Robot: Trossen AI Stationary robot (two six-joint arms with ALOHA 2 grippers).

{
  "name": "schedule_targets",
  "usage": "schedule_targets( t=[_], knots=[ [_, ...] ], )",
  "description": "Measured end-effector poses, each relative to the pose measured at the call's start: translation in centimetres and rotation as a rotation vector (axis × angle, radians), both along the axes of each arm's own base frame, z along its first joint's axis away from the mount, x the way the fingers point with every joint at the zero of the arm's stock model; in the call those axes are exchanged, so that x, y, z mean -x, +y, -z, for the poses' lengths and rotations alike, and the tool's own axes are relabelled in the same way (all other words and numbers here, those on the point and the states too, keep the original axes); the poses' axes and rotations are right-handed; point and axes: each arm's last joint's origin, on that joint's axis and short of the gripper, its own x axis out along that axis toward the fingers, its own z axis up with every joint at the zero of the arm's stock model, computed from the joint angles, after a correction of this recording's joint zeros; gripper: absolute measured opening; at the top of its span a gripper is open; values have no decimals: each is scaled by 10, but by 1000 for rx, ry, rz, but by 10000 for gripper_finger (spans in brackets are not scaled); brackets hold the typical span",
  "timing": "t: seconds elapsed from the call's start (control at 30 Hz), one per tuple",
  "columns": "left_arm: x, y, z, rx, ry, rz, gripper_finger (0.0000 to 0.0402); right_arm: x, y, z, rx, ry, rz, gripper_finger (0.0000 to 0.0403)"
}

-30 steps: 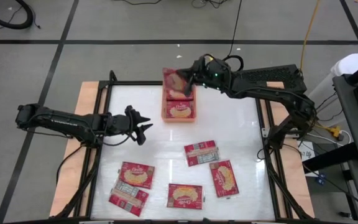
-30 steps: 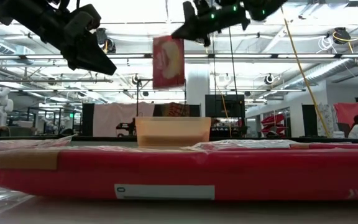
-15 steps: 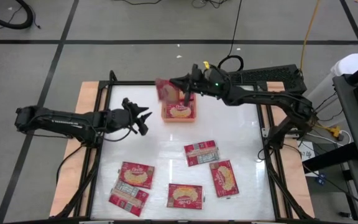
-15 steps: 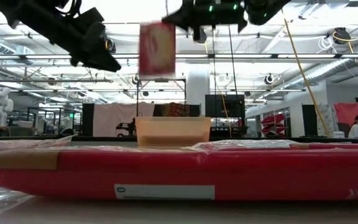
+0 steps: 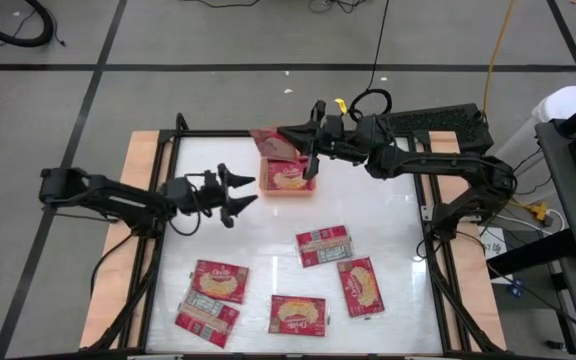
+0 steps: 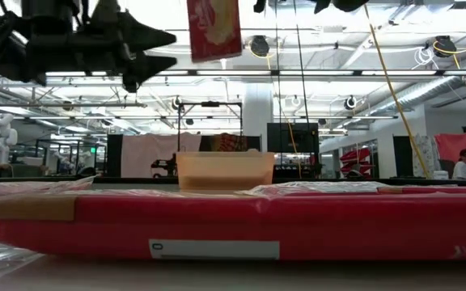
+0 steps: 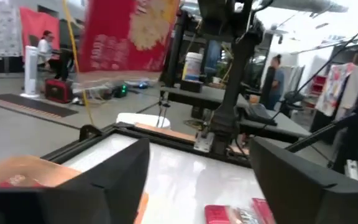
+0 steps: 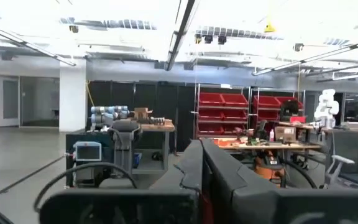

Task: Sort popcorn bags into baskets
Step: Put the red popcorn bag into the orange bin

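Five popcorn bags [image 5: 281,287] lie flat along the lower middle of the high view. Further up, the left gripper [image 5: 238,194] stretches in from the left, jaws spread wide and empty. Past it, the right gripper [image 5: 305,139] reaches over the orange tray [image 5: 288,181] at upper centre, pinching a raised bag [image 5: 273,141].

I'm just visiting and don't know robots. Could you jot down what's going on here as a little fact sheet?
Job: putting popcorn bags into the orange tray
Right tool: shut on a held popcorn bag, lifted high by the tray's far left corner
Left tool: open, empty, in the air left of the tray
In tray: at least one bag in tray
Loose bags: five lying flat on the table, near side
Background: a person far off, right side of the low view
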Motion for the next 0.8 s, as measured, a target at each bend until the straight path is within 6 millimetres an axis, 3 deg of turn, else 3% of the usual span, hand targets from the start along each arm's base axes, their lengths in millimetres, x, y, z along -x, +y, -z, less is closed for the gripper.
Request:
schedule_targets(
  t=[0.1, 0.2, 0.47, 0.63, 0.8],
  knots=[
    [-12, 0, 3, 3, -4, -37, 310, -1, 2, 0, -6, -2, -7, 0],
    [-27, 2, 6, 2, -6, -54, 313, -1, 5, -1, -5, -14, -16, 0],
    [-57, 10, 4, -37, 4, -3, 244, -4, 12, 4, -20, 42, -60, 0],
    [-54, 8, 18, -4, 113, 70, 173, -2, 19, 32, -129, 391, -131, 0],
    [-46, 1, 37, 37, 246, 143, 119, 10, 36, 82, -322, 829, 8, 4]
  ],
)
